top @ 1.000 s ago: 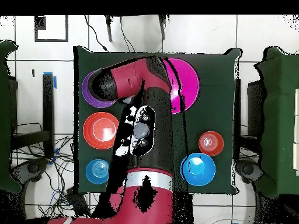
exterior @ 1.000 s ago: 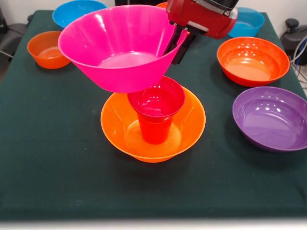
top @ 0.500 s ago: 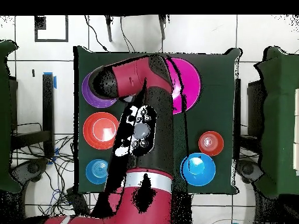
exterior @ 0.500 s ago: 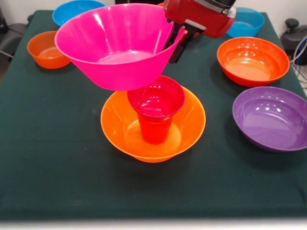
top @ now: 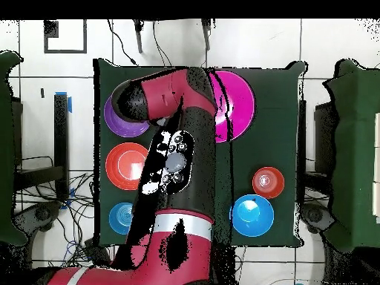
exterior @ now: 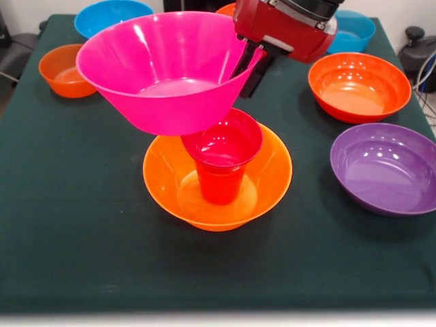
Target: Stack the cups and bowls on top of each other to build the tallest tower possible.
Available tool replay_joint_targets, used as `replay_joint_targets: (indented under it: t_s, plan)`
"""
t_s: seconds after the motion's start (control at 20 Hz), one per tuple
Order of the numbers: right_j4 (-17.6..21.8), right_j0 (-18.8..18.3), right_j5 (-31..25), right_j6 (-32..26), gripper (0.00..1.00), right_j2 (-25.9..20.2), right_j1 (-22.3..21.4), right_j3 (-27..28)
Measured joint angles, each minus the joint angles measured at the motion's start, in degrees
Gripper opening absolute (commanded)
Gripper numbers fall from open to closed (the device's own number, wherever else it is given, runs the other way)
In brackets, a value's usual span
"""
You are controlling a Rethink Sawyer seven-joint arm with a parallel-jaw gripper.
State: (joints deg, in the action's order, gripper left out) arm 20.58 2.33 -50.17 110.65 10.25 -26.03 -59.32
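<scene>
1. We had the gripper (exterior: 251, 63) clamped on the rim of the large pink bowl (exterior: 167, 68), which hung tilted above the red cup (exterior: 221, 163).
2. That cup stood upright inside the yellow-orange bowl (exterior: 272, 178).
3. We judged the bowl off-centre from the cup; released there, it could tip off.
4. A low swing could topple the cup.

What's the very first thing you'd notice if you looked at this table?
The huge pink bowl hanging tilted in the air, pinched at its rim by the robot's gripper. Right under it a red cup stands upright inside a big orange bowl in the middle of the dark green table. In the front view, a purple bowl sits off to the right.
</scene>
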Motion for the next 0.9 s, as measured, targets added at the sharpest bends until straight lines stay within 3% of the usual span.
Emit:
replay_joint_targets:
  t_s: [0.9]
  plan:
    - [-3.81,2.44,0.00,0.01,0.00,2.65,2.94,1.78]
